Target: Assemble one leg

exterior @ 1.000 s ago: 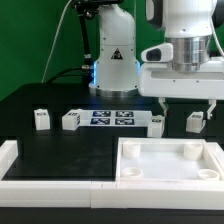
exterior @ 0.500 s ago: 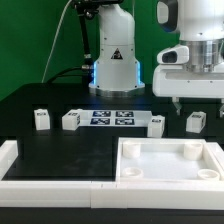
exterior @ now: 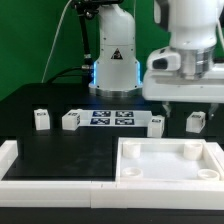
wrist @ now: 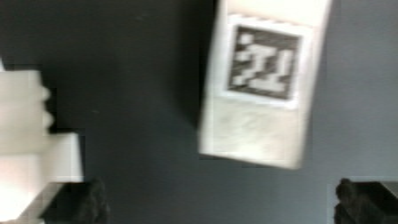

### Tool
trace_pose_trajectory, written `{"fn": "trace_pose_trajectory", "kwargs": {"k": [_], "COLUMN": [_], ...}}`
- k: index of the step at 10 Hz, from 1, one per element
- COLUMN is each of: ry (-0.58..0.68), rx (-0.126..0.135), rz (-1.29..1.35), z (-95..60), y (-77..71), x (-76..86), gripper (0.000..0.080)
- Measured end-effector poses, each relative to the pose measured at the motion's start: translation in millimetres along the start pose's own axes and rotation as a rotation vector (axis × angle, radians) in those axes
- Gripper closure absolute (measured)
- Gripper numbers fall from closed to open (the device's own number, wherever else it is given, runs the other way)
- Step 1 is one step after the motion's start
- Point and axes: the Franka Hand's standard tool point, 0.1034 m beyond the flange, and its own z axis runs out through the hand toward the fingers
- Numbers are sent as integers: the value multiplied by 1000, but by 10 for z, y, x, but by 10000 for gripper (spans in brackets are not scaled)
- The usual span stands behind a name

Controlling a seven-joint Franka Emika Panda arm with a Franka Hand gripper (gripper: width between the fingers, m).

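The robot's two-finger gripper (exterior: 189, 104) hangs in the air. Its dark fingers (wrist: 71, 203) are spread wide apart with nothing between them.

In the wrist view, a small chunky white plastic leg (wrist: 260, 85) lies on the black table (exterior: 60, 150). A black-and-white square tag faces the camera. The leg sits short of the fingertips and neither one touches it. A stepped white block (wrist: 32, 130) shows at the frame's edge, apart from the leg; what it is cannot be told.

In the exterior view, the gripper is above and toward the exterior view's right of the thin flat white marker board (exterior: 110, 118).
- **Exterior view's right of the board:** the inner right leg (exterior: 157, 123) stands just beside the board's end. The outer right leg (exterior: 196, 121) stands further out. The gripper hangs over the outer one of these two, clear of both. The outer one is the leg in the wrist view.
- **Exterior view's left of the board:** the inner left leg (exterior: 71, 121) stands just beside that end. The outer left leg (exterior: 41, 120) stands further out.
- **In front of the board, toward the camera:** a large white tray-shaped part (exterior: 128, 160) with a raised rim lies flat on the table.
- **Behind the board:** the arm's white base (exterior: 113, 60) stands against a green backdrop.
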Motion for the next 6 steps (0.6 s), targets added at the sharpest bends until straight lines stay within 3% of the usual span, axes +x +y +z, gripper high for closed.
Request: {"fn": "trace_pose_trajectory", "kwargs": {"k": [3,6], "ry": [-256,-507], "rx": [-34,-54], "rz": [33,51], "z": [41,-96], "y": [53,5], "x": [-83,-113], "gripper": [150,150]}}
